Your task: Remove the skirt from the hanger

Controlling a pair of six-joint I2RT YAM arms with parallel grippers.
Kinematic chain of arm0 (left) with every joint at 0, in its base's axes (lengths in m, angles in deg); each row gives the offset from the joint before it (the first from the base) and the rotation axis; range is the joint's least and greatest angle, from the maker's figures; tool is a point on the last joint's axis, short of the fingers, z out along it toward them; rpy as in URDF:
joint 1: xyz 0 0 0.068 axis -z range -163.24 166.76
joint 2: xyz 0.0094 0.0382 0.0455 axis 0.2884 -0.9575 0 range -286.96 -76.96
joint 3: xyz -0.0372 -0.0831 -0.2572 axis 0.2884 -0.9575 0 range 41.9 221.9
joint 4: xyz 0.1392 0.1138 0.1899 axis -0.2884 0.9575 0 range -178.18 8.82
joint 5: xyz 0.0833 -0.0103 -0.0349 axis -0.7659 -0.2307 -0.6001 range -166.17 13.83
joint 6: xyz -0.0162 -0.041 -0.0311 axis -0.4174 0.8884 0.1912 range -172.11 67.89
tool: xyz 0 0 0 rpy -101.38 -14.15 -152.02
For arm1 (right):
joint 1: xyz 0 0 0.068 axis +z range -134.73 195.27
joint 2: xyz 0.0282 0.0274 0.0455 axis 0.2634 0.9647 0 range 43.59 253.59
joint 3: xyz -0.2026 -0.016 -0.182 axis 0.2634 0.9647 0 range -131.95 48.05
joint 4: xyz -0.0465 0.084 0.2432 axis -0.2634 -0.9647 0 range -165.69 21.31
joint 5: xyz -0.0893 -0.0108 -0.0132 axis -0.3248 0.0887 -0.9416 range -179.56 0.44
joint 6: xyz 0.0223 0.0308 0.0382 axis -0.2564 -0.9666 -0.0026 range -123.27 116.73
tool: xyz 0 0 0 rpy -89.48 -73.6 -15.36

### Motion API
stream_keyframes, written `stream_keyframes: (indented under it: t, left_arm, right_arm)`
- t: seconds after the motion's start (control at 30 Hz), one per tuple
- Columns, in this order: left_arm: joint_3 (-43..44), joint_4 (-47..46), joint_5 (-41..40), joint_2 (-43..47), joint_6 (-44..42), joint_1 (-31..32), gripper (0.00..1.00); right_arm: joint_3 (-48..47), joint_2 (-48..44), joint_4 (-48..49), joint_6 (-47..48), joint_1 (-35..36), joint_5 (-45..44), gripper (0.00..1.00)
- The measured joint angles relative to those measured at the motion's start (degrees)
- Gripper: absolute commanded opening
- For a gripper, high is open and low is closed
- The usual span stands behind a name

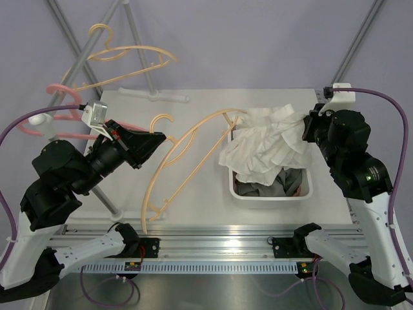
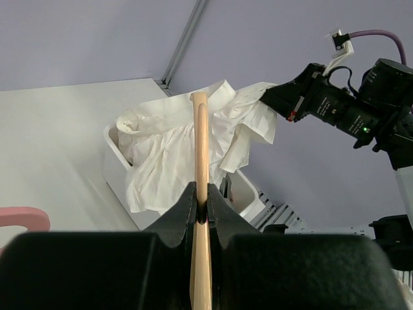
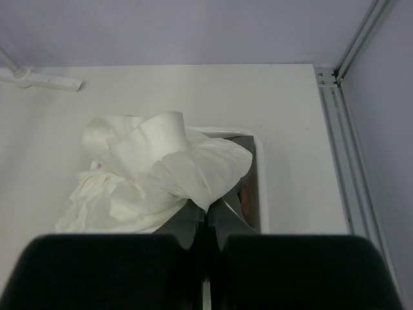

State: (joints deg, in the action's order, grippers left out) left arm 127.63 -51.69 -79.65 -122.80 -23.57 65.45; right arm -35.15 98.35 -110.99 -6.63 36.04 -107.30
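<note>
My left gripper [image 1: 157, 138] is shut on the beige hanger [image 1: 187, 139], just below its hook. In the left wrist view the hanger's bar [image 2: 201, 139] runs straight out from between the closed fingers [image 2: 186, 205]. Its far end meets the crumpled white skirt [image 1: 270, 143], which hangs bunched over the white basket [image 1: 308, 193]. My right gripper [image 1: 304, 126] is shut on the skirt's upper right edge. From the right wrist, a fold of the skirt [image 3: 169, 169] is pinched at the fingertips [image 3: 208, 208]. Whether the skirt still hooks over the hanger's end I cannot tell.
The basket [image 3: 261, 194] holds grey clothes [image 1: 284, 184]. A second beige hanger [image 1: 129, 55] and a pink hanger [image 1: 59, 113] hang on the rack at the back left. The rack's white foot bar [image 1: 155, 97] lies on the table's far side.
</note>
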Motion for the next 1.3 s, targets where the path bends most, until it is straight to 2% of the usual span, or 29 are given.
stream_keyframes:
  t: [0.27, 0.43, 0.57, 0.7, 0.97, 1.13, 1.17, 1.2, 1.23, 1.3]
  left_arm:
    - [-0.17, -0.17, 0.02, 0.02, 0.11, 0.0, 0.0]
    - [-1.73, -0.59, 0.07, 0.02, 0.66, 0.0, 0.0]
    - [-2.01, -0.59, 0.15, 0.0, 1.14, 0.0, 0.0]
    - [-2.01, -0.57, 0.17, 0.35, 1.44, 0.0, 0.0]
    - [-2.01, -0.55, 0.17, 0.92, 1.57, 0.0, 0.0]
    - [-2.01, -0.09, 0.0, 1.75, 1.57, 0.0, 0.0]
    - [-2.01, -0.09, 0.0, 1.9, 1.57, 0.0, 0.0]
    - [-2.01, -0.13, 0.0, 2.03, 1.57, 0.0, 0.0]
    - [-2.01, -0.15, 0.0, 2.14, 1.57, 0.0, 0.0]
    - [-2.01, -0.15, 0.0, 2.12, 1.57, 0.0, 0.0]
  right_arm:
    - [-1.03, -3.76, -2.36, 0.33, -0.37, -0.92, 0.0]
    - [-0.28, -2.64, -2.64, -1.05, -0.57, 4.57, 0.0]
    - [5.79, 0.5, 0.07, -4.09, -0.66, 10.47, 0.0]
    - [12.9, 8.11, 3.5, -9.25, -0.66, 16.85, 0.0]
    - [13.29, 39.26, 4.92, -20.17, -0.63, 28.7, 0.0]
    - [13.57, 40.74, 4.55, -22.91, -0.46, 29.44, 0.19]
    - [13.6, 40.26, 4.37, -23.08, -0.42, 29.38, 0.26]
    - [13.68, 39.82, 4.26, -23.3, -0.31, 29.29, 0.48]
    - [13.84, 39.34, 4.11, -23.58, -0.24, 29.22, 0.61]
    - [13.99, 38.1, 3.65, -23.17, -0.02, 29.07, 0.79]
